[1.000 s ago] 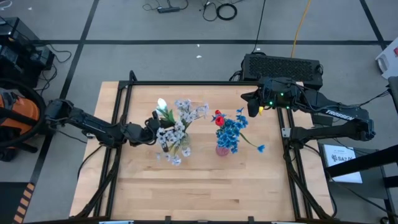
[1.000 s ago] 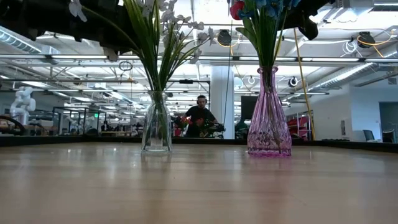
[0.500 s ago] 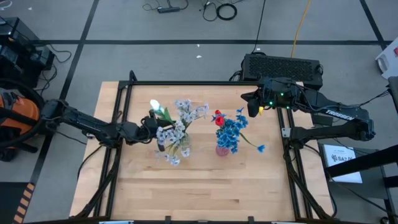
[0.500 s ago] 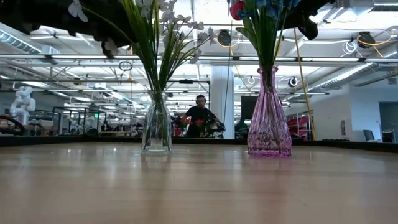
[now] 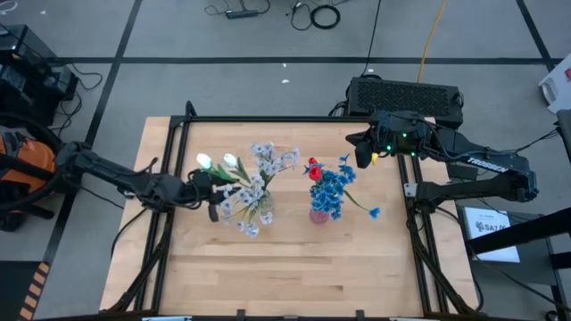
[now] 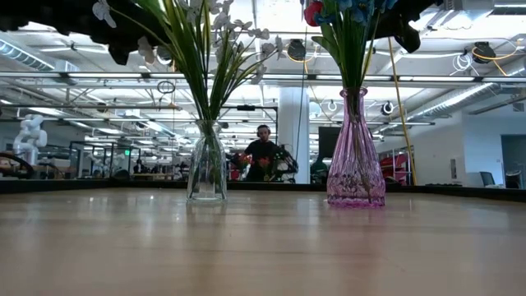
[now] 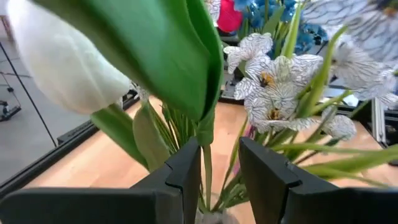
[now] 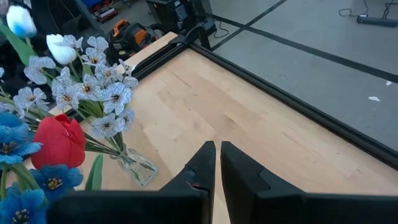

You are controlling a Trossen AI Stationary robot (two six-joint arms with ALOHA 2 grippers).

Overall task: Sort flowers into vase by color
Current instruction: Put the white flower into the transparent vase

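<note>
Left arm: you see it reach at flower height across the bench (image 5: 268,267) from the left edge, stretched almost flat, w/ the left gripper (image 5: 203,189) just beside the clear vase (image 6: 206,168).
Left jaws: partly spread, loose around the green stem of a white tulip (image 7: 59,65); the stem passes between the two dark fingers (image 7: 186,171) in the wrist view.
White tulips: two white buds (image 5: 217,161) lie near the left side of the lavender-white sprays (image 5: 259,174), above the gripper.
Clear vase: upright on the bench, holds the lavender-white sprays and their green stems.
Pink vase (image 6: 355,156): upright, right of the clear one and apart from it; holds the blue clusters (image 5: 335,192) and a red tulip (image 5: 314,169).
Right arm: folded at the back right corner, right gripper (image 5: 361,147) held over the bench edge, away from both vases.
Right jaws: pressed together, nothing between them.
Background: a person (image 6: 263,152) is far behind the bench.
</note>
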